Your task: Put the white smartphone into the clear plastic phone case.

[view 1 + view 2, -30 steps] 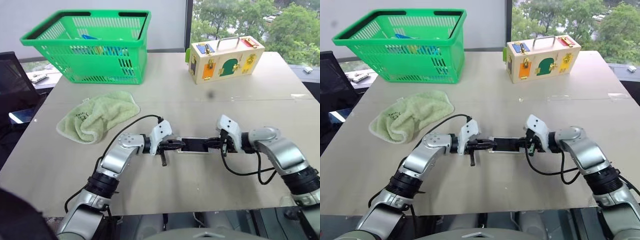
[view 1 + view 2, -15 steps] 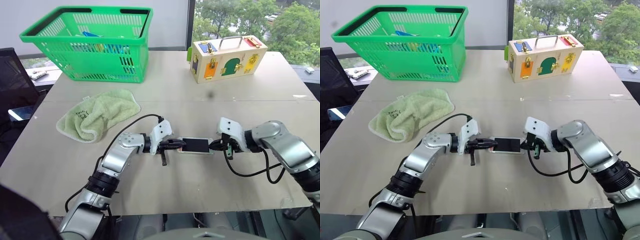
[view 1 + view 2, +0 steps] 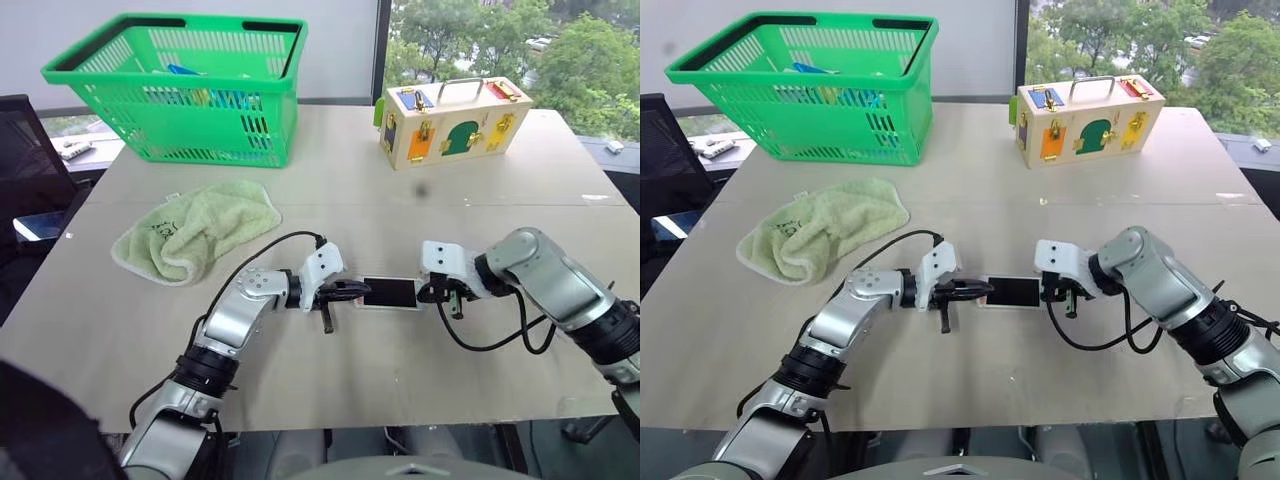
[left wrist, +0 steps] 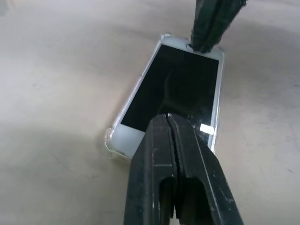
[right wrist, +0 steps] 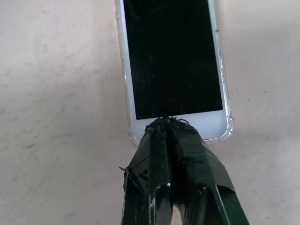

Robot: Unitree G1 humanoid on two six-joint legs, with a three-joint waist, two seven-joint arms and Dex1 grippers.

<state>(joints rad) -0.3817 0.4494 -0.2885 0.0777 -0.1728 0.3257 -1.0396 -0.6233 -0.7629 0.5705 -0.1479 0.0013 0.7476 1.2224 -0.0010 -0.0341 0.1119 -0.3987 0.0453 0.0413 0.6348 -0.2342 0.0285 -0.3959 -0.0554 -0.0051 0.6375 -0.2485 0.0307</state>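
While the white smartphone (image 4: 176,93) lies inside the clear plastic phone case (image 5: 228,127) around the desk's (image 3: 400,190) middle, both closed fingers (image 4: 176,159) (image 5: 171,154) press its ends.

White smartphone (image 3: 390,293) mid-surface: both short ends blocked, left gripper (image 3: 352,291) one side, right gripper (image 3: 428,292) other, jaws pressed together. Long sides open. Towel (image 3: 198,228), green basket (image 3: 178,88), wooden box (image 3: 452,120) well apart beyond phone.
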